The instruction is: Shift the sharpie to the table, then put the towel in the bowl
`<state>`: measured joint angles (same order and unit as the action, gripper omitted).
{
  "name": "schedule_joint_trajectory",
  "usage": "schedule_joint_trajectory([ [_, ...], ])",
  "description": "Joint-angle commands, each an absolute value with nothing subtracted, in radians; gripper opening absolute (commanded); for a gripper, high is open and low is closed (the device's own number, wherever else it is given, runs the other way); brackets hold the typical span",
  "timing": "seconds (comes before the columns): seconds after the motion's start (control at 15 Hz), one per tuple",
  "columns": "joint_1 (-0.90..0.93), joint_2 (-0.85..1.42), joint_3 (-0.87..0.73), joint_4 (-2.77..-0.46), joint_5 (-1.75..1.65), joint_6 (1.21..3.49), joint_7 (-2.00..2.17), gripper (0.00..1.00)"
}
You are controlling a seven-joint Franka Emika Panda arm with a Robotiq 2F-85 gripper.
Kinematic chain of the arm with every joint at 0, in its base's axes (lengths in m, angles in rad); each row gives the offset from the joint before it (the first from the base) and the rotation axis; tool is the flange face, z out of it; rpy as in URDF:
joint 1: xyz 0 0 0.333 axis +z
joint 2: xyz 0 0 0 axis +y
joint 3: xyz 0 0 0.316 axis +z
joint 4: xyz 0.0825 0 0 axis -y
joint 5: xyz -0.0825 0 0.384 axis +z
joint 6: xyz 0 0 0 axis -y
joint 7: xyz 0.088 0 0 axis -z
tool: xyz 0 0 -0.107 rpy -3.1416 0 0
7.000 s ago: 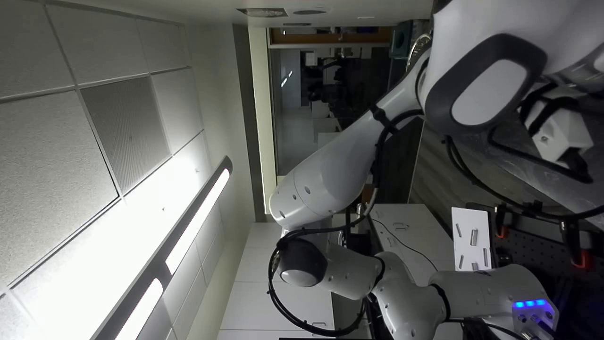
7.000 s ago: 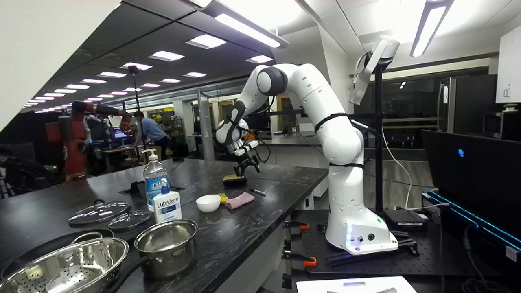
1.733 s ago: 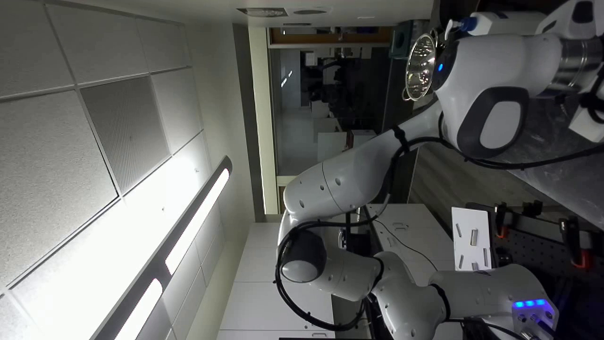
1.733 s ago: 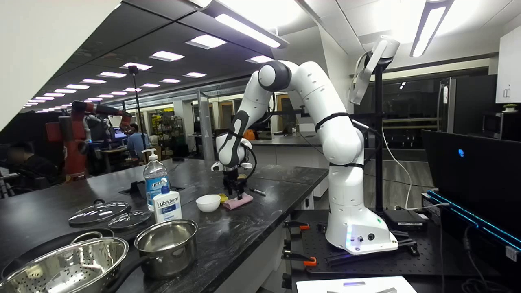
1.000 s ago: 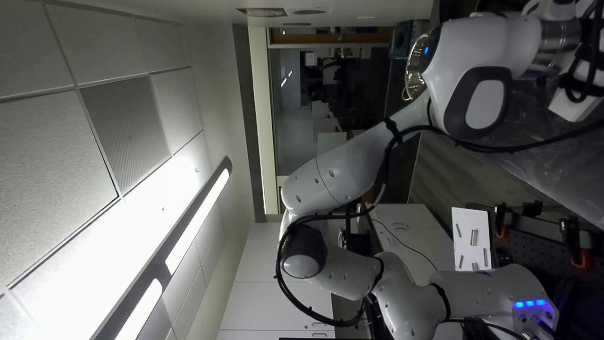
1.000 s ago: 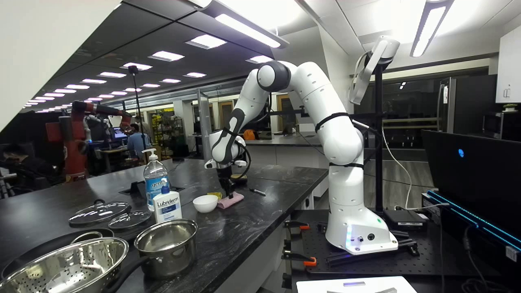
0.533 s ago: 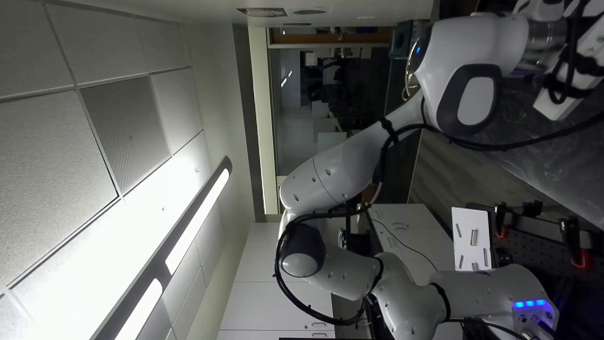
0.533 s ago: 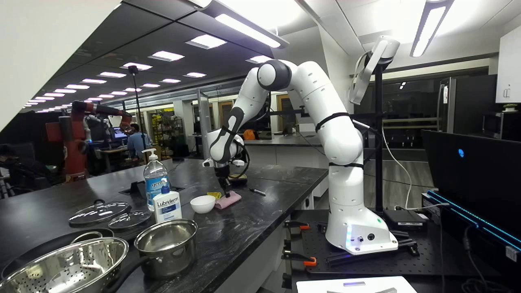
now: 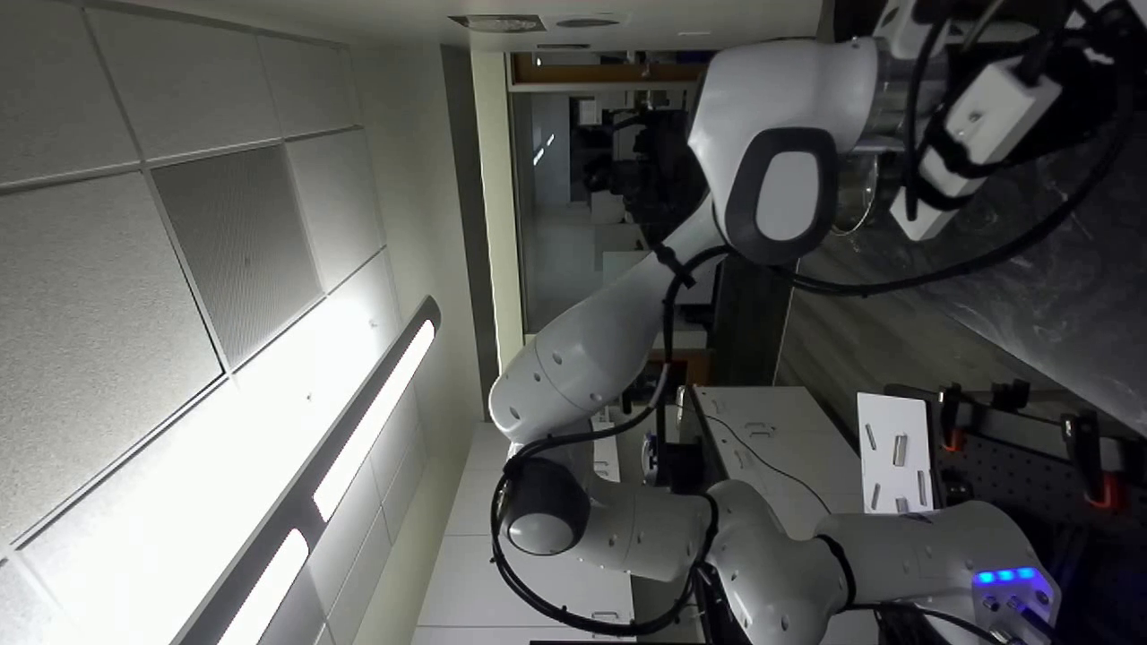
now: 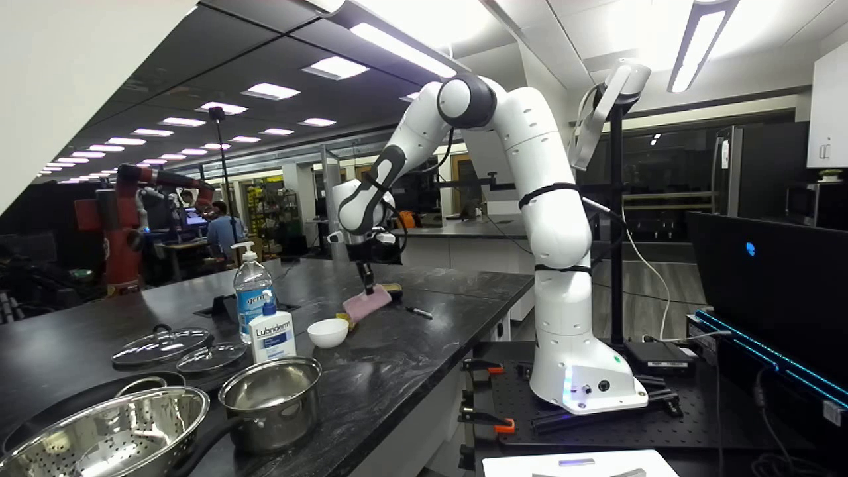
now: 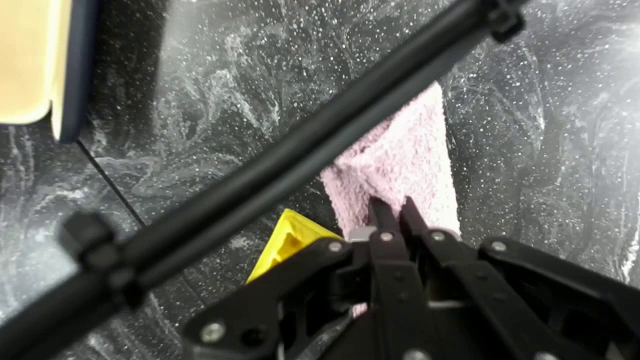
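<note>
Saw pink towel [image 11: 420, 150] pinched tight in gripper [image 11: 393, 204] up close in wrist view. Got white bowl [image 10: 328, 338] and sharpie [image 10: 419, 312] only from an exterior view: found towel hanging tilted near bowl, sharpie lying apart on table [image 10: 397, 358]. Read table as dark, pale-streaked. Caught strip lighting [image 9: 375, 418] overhead in both exterior views, red robot [image 10: 121, 262] in the background. Also had lotion bottle [image 10: 273, 339], saucepan [image 10: 278, 424], colander [image 10: 132, 430] farther along table. Lost part of towel behind black bar [image 11: 300, 150] crossing wrist view. Spotted yellow thing [image 11: 300, 231] beside towel; couldn't tell touching from apart.
</note>
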<state>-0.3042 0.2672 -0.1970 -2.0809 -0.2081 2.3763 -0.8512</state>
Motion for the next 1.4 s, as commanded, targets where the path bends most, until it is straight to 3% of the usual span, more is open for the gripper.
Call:
schedule_joint_trajectory([
  [0.0, -0.281, 0.133, -0.208, -2.119, -0.239, 2.286, -0.768, 0.02],
  [1.33, -0.177, 0.122, -0.168, -2.113, -0.354, 2.321, -0.384, 0.02],
])
